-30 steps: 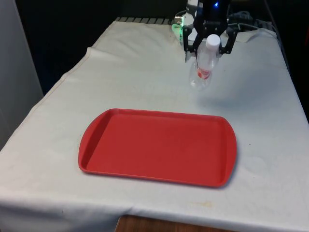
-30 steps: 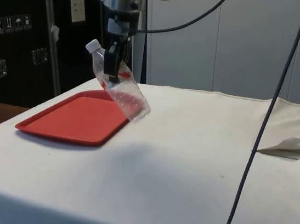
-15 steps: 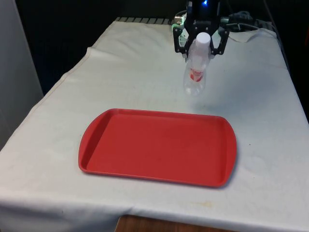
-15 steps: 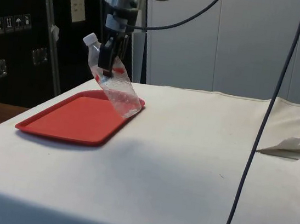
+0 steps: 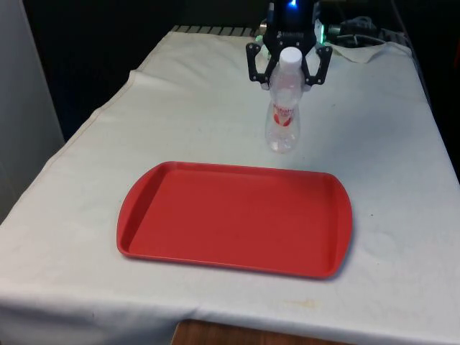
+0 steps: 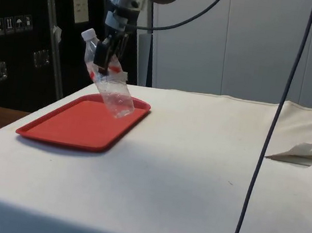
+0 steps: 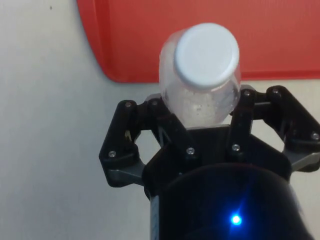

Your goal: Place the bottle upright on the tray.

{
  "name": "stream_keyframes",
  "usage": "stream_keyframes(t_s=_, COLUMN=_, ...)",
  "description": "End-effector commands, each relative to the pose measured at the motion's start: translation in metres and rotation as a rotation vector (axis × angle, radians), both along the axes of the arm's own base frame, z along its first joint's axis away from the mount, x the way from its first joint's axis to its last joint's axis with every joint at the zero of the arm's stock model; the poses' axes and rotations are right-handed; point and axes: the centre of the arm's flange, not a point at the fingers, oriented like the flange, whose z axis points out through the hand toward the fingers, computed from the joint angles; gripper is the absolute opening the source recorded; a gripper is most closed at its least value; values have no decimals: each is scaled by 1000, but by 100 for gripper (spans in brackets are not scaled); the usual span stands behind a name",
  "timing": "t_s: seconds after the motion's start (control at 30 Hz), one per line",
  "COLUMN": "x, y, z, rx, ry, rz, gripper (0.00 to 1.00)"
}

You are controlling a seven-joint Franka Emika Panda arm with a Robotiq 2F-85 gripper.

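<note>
The red tray (image 5: 233, 217) is lying flat on the white tablecloth (image 5: 180, 93), nearest the front camera, and nothing is resting on it yet. Beyond the tray's far edge, the black gripper (image 5: 285, 66) is carrying the clear plastic bottle (image 5: 282, 108) in the air, with its two fingers closed on the upper body just below the cap. In the side view the bottle (image 6: 108, 77) is hanging tilted, cap leaning away from the tray's far edge and base hovering above that edge, clear of the tray surface.

Task progress, as a judgement: the pick-up is done and the carry toward the tray is under way. Bringing the bottle fully over the tray, righting it, lowering it and releasing it are not yet done.

The bottle is transparent and appears empty, with a white screw cap (image 7: 206, 55) and a red label band around its narrowed waist.
</note>
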Motion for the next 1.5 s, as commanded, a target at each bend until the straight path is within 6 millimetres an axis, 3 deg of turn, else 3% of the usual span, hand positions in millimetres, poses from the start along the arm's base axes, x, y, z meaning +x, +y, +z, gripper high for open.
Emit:
stream_keyframes(t_s=0.0, x=3, y=2, z=1, rx=15, ry=-14, rz=4, gripper=0)
stream_keyframes(t_s=0.47, x=25, y=-10, z=-2, rx=28, ry=-81, rz=-18, gripper=0)
stream_keyframes(t_s=1.47, x=67, y=-40, z=-35, rx=32, ry=-231, rz=-94, gripper=0)
